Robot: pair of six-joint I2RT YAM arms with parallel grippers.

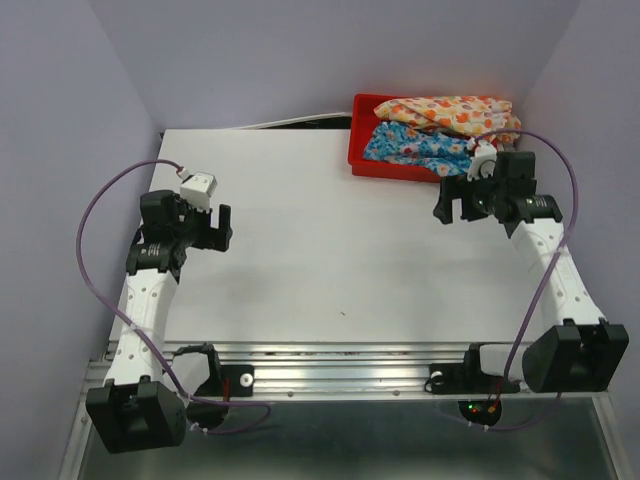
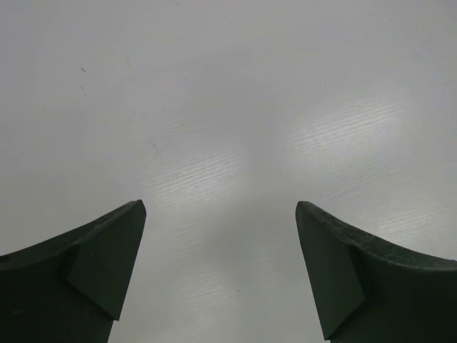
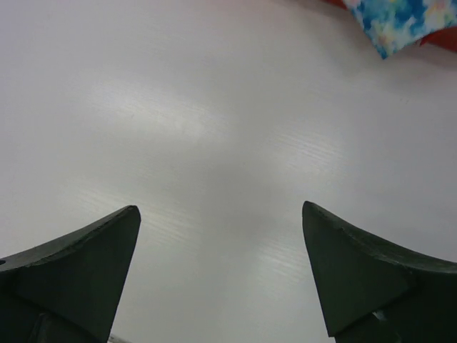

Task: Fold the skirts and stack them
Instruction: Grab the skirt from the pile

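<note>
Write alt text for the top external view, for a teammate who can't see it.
A cream-yellow skirt and a blue skirt lie crumpled in a red tray at the white table's far right corner. The left gripper and right gripper, both open and empty, hang over bare tabletop, the right one near the tray.

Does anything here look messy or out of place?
Only the cloth: the cream-yellow skirt and the blue skirt lie crumpled together, unfolded, in the red tray at the far right corner of the table. Nothing looks spilled or broken.
</note>
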